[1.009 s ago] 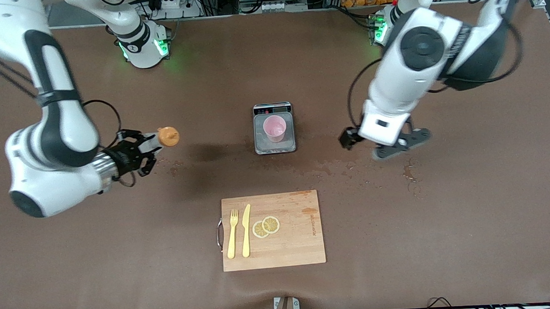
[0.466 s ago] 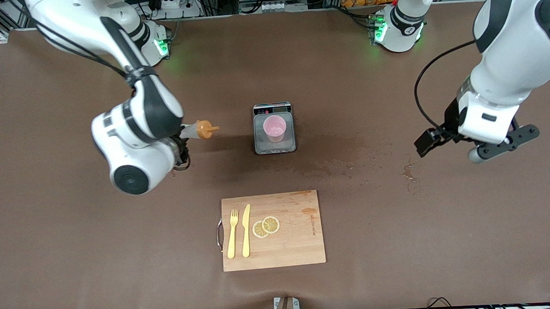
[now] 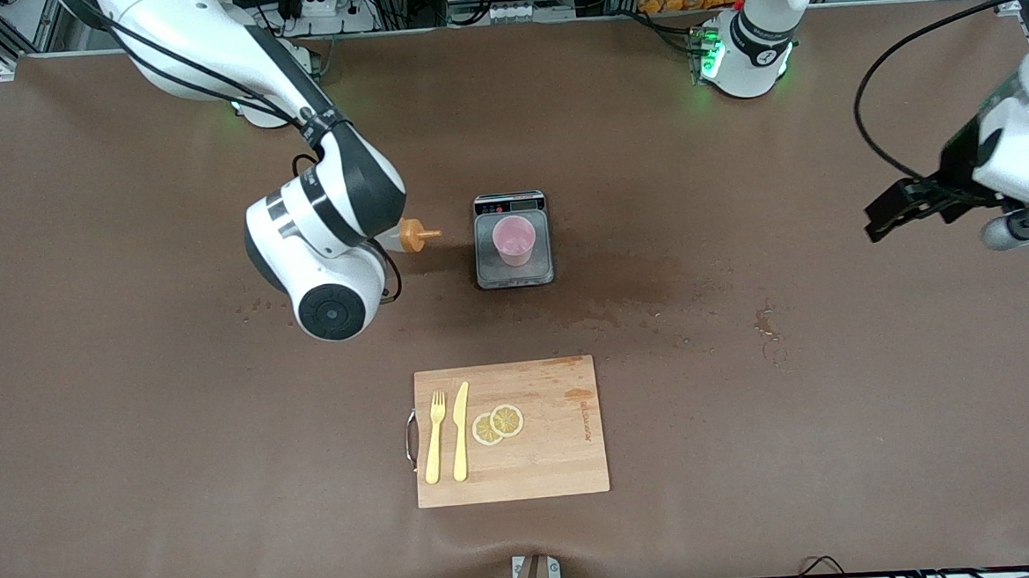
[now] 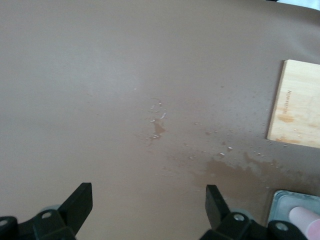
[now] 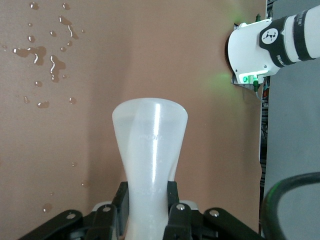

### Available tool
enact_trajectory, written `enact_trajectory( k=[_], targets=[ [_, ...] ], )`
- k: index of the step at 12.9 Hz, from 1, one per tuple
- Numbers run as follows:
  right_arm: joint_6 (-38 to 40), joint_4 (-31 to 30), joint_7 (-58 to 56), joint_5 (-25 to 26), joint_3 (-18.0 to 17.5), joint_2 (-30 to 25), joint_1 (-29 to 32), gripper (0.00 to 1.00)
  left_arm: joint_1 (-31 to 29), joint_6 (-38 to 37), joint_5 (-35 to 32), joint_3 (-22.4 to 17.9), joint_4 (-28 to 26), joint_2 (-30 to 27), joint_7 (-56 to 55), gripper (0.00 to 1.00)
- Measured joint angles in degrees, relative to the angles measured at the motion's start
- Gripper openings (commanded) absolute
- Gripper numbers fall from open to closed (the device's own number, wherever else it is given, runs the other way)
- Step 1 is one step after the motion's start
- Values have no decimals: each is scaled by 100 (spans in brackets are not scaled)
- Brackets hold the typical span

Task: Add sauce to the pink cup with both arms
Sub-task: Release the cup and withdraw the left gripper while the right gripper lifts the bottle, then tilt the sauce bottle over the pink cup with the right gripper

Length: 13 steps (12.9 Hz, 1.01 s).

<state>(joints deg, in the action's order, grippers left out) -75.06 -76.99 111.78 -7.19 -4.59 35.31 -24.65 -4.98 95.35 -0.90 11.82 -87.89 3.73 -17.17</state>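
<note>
The pink cup stands upright on a small scale at the middle of the table. My right gripper is shut on the sauce bottle, which is held on its side above the table. Its orange nozzle points at the cup and stops short of the scale, on the right arm's side. In the front view the right wrist hides the fingers. My left gripper is open and empty, up over bare table toward the left arm's end. The cup's edge shows in the left wrist view.
A wooden cutting board lies nearer the front camera than the scale, with a yellow fork, a yellow knife and two lemon slices on it. Wet stains mark the mat beside the scale.
My right arm has swung the sauce bottle across the table toward the cup, its nozzle now close to the scale. My left arm has moved away from the scale toward its end of the table.
</note>
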Motion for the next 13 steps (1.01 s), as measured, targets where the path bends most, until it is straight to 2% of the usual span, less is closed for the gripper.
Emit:
enact_trajectory(
  k=[1, 3, 8, 11, 13],
  targets=[
    [52, 13, 76, 95, 1, 0, -84, 13, 125, -9, 56, -223, -1, -22, 207, 100],
    [266, 84, 279, 291, 2, 21, -267, 13, 164, -98, 200, -372, -3, -47, 326, 100],
    [844, 423, 571, 841, 5, 258, -657, 9, 228, -255, 245, -286, -4, -69, 325, 100],
    [959, 523, 575, 870, 69, 286, -650, 1, 234, -350, 245, -289, -4, -96, 325, 100],
    [969, 594, 575, 870, 103, 321, -625, 0, 233, -358, 245, -296, -4, -102, 325, 100]
  ],
)
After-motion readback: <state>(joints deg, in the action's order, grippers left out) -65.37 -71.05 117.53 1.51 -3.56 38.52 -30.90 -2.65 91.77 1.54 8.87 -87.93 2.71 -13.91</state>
